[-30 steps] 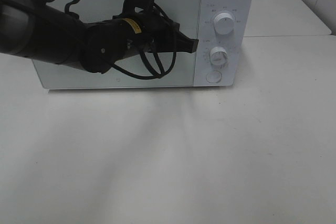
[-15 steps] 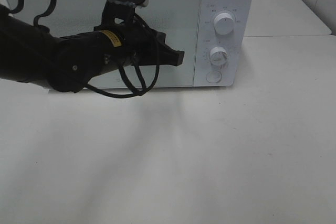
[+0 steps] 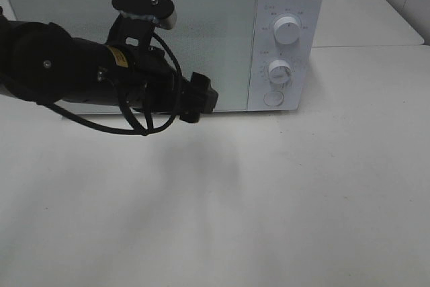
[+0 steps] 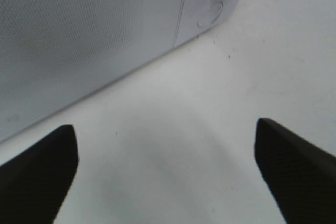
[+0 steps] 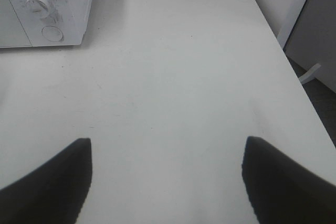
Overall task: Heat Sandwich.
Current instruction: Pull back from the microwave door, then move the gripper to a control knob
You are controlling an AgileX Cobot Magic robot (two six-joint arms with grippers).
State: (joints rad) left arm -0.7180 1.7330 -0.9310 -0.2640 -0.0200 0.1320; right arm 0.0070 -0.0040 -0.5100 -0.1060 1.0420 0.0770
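At centre frame, before the shut microwave, we find the left pincer spread, empty; right pincer likewise. We advise squaring up to the lower knob.

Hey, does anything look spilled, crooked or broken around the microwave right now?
Nothing stands out. The microwave sits square on the table, door shut, with no visible damage. No spill shows on the table. The left gripper hangs open and empty in front of the door. The sandwich is not in view.
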